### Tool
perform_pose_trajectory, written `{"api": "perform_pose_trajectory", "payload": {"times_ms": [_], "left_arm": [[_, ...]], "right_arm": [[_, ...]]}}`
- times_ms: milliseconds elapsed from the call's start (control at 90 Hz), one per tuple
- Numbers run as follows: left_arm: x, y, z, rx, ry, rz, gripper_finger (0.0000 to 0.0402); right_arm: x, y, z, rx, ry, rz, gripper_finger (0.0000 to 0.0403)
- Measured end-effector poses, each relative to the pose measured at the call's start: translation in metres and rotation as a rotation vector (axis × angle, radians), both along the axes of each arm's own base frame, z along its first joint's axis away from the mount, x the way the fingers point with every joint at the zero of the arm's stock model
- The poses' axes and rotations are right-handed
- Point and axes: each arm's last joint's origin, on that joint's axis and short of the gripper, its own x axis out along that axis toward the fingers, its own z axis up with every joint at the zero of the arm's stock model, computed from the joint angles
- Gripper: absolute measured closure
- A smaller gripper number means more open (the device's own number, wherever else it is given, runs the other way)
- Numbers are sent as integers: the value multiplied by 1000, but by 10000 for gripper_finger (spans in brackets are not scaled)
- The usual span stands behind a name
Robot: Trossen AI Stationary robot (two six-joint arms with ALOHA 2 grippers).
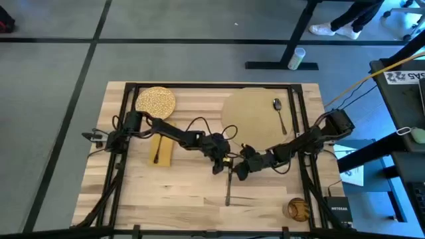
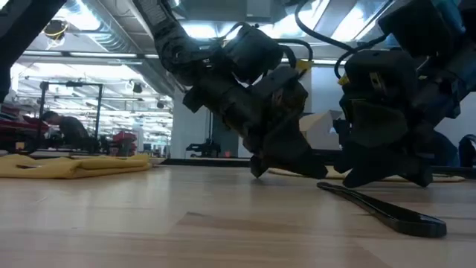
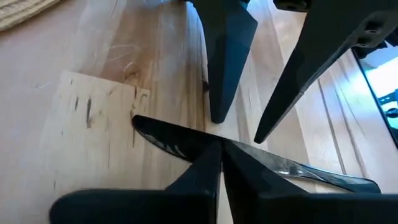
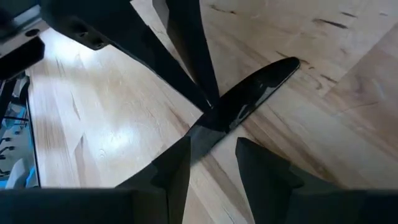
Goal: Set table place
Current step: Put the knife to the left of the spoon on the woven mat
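Note:
A dark knife [image 1: 228, 189] lies on the table [image 1: 179, 199] near its middle, running near to far. My left gripper [image 3: 221, 152] is shut on it close to its far end. My right gripper [image 4: 211, 168] is open right beside the left one; its fingers stand over the knife on either side, and I cannot tell if they touch it. The place, a round tan mat [image 1: 252, 113], lies flat at the far right with a spoon [image 1: 279, 114] on it. My left gripper has its shut fingertips [image 3: 208, 165] on the knife [image 3: 174, 140], a short way from its rounded far end [image 3: 140, 121]. The fingers slant down from the table's left and lie across it. Whether the knife is pinched or pressed down, I cannot tell. The near end [image 2: 431, 223] rests on the table.
A speckled plate [image 1: 155, 101] sits at the far left. A yellow napkin [image 1: 161, 149] with a dark utensil [image 1: 157, 154] on it lies at the left. A brown round thing [image 1: 298, 209] stands at the near right corner. Bare wood lies near the front edge.

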Motion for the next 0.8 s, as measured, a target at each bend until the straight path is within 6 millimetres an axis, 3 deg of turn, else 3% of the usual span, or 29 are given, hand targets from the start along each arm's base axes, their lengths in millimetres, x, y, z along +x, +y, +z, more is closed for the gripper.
{"api": "perform_pose_trajectory", "payload": {"times_ms": [344, 800], "left_arm": [[2, 1, -20, 3, 20, 14, 402], [-1, 0, -15, 39, 90, -34, 402]], "right_arm": [[0, 0, 0, 4, -2, -21, 280], [0, -1, 0, 2, -4, -30, 280]]}}
